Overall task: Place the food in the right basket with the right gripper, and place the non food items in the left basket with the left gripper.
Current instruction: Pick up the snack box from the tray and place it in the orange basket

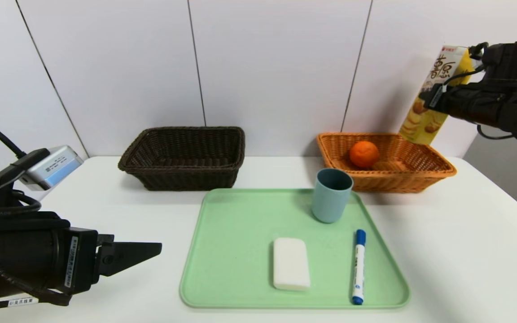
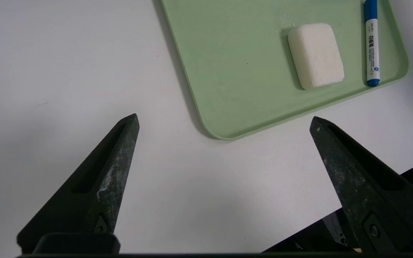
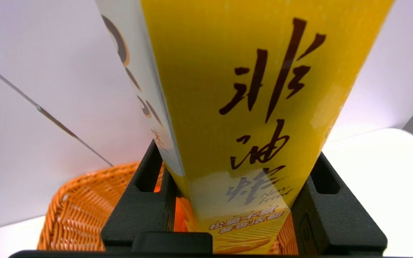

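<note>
My right gripper (image 1: 438,96) is shut on a tall yellow snack box (image 1: 435,94), holding it tilted in the air above the far right corner of the orange basket (image 1: 438,172). In the right wrist view the snack box (image 3: 249,107) fills the space between the fingers (image 3: 145,200). An orange (image 1: 364,154) lies in that basket. The dark brown basket (image 1: 184,177) stands at the back left. On the green tray (image 1: 236,251) are a blue-grey cup (image 1: 331,195), a white soap bar (image 1: 290,263) and a blue marker (image 1: 359,266). My left gripper (image 1: 157,248) hovers open left of the tray.
A white wall stands close behind both baskets. The left wrist view shows bare white table under the open left gripper (image 2: 224,123), with the tray's corner (image 2: 221,132), the soap bar (image 2: 316,55) and the marker (image 2: 372,43) beyond. The table's right edge (image 1: 505,197) lies past the orange basket.
</note>
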You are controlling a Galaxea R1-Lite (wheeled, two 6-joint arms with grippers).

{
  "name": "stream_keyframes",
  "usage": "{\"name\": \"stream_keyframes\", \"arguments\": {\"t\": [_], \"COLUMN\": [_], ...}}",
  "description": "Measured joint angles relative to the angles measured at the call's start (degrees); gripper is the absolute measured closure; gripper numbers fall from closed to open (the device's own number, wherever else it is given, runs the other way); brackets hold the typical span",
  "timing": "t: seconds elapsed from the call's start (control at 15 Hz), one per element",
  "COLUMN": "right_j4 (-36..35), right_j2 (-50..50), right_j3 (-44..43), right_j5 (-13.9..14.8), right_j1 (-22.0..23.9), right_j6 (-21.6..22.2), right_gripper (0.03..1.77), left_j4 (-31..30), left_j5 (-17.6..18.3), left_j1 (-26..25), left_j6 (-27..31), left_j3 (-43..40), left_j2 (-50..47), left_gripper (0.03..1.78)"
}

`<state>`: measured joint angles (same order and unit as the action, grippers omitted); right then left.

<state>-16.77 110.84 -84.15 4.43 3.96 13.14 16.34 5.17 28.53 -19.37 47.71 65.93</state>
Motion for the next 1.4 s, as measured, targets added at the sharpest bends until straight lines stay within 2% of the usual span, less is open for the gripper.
{"name": "stream_keyframes", "arguments": {"t": [0.2,0.53,0.87,1.2,1.4], "right_j4": [-1.1,-11.5,-13.8,-25.4,-25.6], "right_j2": [0.3,2.1,3.6,6.9,7.9], "right_j3": [3.4,8.5,11.4,15.3,16.0], "right_j5": [0.4,0.6,2.2,3.2,3.2], "right_j1": [0.1,0.1,-0.3,-0.7,-0.8], "right_j6": [-0.1,0.0,0.3,-0.2,-0.2], "right_gripper": [0.95,0.95,0.95,0.95,0.95], "left_j4": [0.1,0.1,0.1,0.1,0.1], "left_j5": [0.0,0.0,0.0,0.0,0.0], "left_j1": [0.0,0.0,0.0,0.0,0.0], "left_j6": [-0.1,-0.1,-0.1,-0.1,-0.1], "left_j3": [-0.1,-0.2,-0.3,-0.3,-0.3], "left_j2": [0.0,0.0,0.0,0.0,0.0], "left_gripper": [0.12,0.12,0.12,0.12,0.12]}}
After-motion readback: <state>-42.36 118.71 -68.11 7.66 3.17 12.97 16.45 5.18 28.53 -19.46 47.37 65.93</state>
